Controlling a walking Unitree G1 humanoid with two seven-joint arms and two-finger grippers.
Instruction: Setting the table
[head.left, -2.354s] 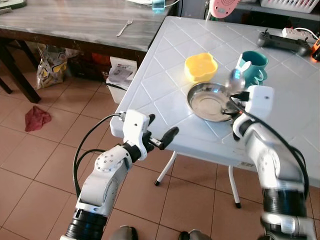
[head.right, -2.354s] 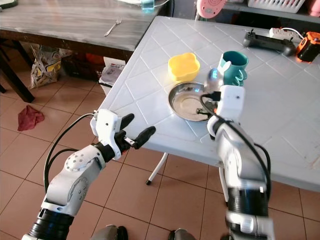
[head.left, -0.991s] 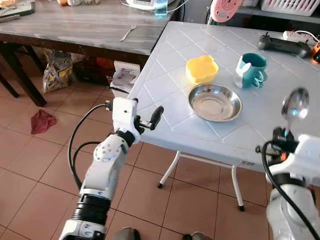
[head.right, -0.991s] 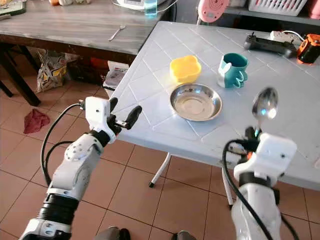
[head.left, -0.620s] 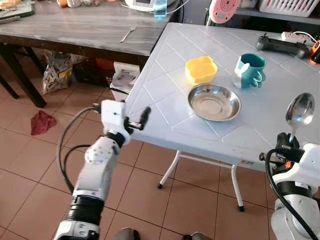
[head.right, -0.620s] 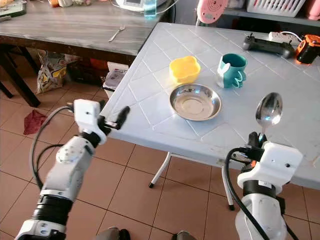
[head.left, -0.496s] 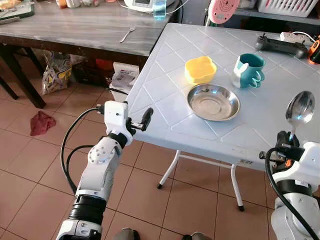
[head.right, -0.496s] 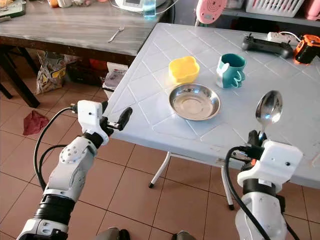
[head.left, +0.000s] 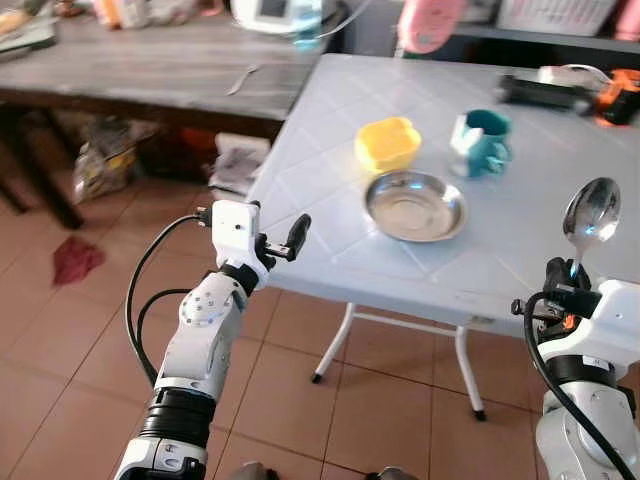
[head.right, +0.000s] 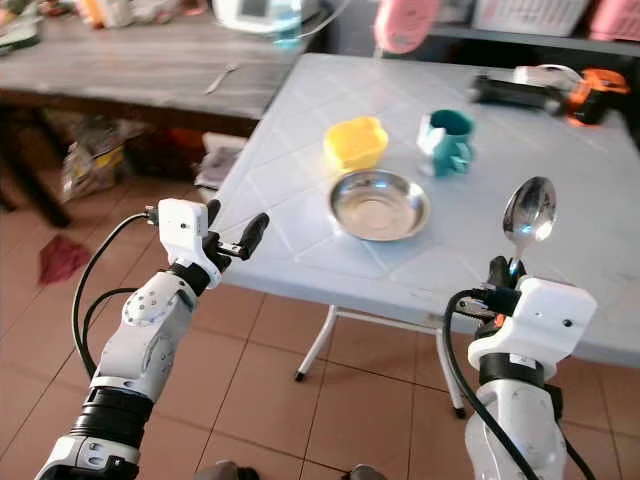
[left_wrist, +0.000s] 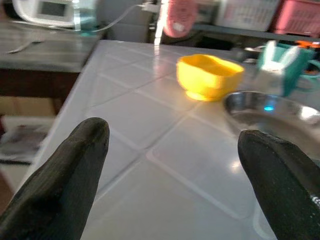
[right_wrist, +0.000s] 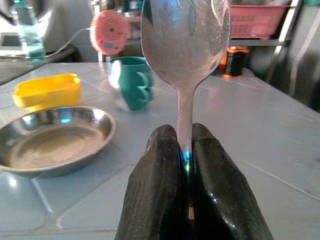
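On the white table (head.left: 330, 150) a steel plate (head.left: 414, 205) lies near the front edge, and behind it stand a yellow bowl (head.left: 388, 143) and a teal mug (head.left: 481, 142). My right gripper (head.left: 565, 275) is shut on the handle of a metal spoon (head.left: 590, 215), held upright off the table's near right edge; the right wrist view has the spoon (right_wrist: 185, 35) rising from the closed fingers (right_wrist: 155, 185). My left gripper (head.left: 285, 243) is open and holds nothing, just off the near left corner, with its fingers (left_wrist: 75, 165) wide apart and pointing towards the yellow bowl (left_wrist: 210, 77).
A dark wooden table (head.left: 150, 60) with a fork (head.left: 238, 80) on it stands at the back left, with bags (head.left: 100, 160) under it. A red cloth (head.left: 75, 260) lies on the tiled floor. A black controller (head.left: 535, 88) and an orange item (head.left: 618, 82) sit at the white table's far edge.
The right gripper has drawn the spoon back from above the plate to the near right edge. The left gripper rose slightly. The view has shifted and blurred a little.
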